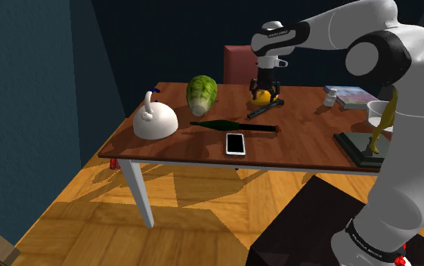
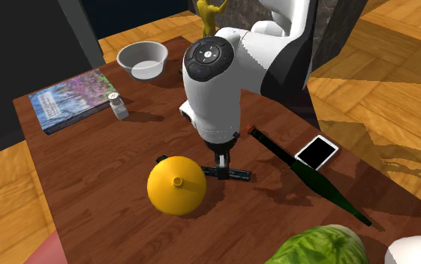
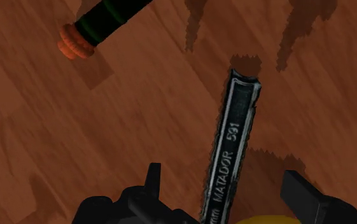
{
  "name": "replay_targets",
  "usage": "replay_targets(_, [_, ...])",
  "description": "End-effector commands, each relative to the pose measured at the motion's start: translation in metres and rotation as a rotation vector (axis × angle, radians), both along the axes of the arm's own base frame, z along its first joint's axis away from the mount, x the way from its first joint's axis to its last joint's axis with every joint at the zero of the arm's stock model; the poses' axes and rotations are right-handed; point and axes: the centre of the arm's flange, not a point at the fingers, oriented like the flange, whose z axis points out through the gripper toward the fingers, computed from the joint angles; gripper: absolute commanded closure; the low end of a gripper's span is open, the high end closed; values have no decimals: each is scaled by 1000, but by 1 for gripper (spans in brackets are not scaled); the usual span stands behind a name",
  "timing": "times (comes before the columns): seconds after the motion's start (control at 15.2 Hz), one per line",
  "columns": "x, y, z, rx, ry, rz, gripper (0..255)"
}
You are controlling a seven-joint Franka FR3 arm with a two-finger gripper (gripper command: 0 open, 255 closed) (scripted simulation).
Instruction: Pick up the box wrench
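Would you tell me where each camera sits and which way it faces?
Shoulder view: beside the stand, looking across the table at the box wrench; the white arm and gripper show.
Second exterior view: high over the table's far side, looking steeply down, back along the arm.
Wrist view: at the gripper, looking down at the box wrench between its open fingers.
All three share the box wrench and the dark green pointed thing.

Wrench (image 3: 231,153), dark green thing cut off at picture edge.
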Motion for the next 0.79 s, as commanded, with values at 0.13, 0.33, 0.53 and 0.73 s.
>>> replay_targets(0.13, [11,-35,-18,1,8,-117,0])
replay_targets(0.33, [11,-35,-34,1,8,-117,0])
replay_targets(0.53, [11,-35,-50,1,8,-117,0])
replay_targets(0.73, [11,-35,-53,1,8,-117,255])
